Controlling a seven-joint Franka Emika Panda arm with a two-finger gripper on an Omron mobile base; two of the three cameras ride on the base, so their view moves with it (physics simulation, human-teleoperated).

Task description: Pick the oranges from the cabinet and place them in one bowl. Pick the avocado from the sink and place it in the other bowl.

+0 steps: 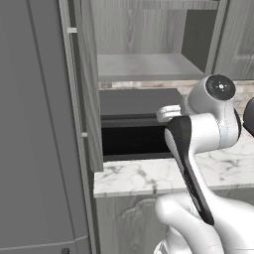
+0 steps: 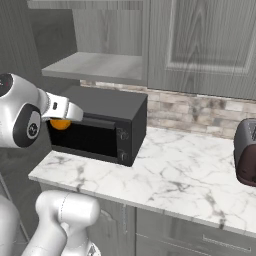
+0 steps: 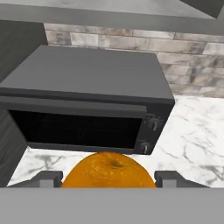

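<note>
A white robot arm holds an orange [image 3: 108,169] between its two fingers [image 3: 46,179], seen at the bottom centre of the hand view. In the right base view the orange [image 2: 60,124] peeks out at centre left, under the white hand and in front of a black microwave [image 2: 107,125]. The microwave sits on a marble surface [image 2: 175,175] below an open cabinet [image 2: 95,65], whose one visible shelf is bare, at the upper left of the frame. A dark toaster [image 2: 246,159] stands at the right edge.

By the look of it, the task is at an early stage: one orange is out of the cabinet and in hand, not yet in a bowl. Left to do, judging from the task: bowl this orange, fetch the second, then move the avocado from the sink to the other bowl.
</note>
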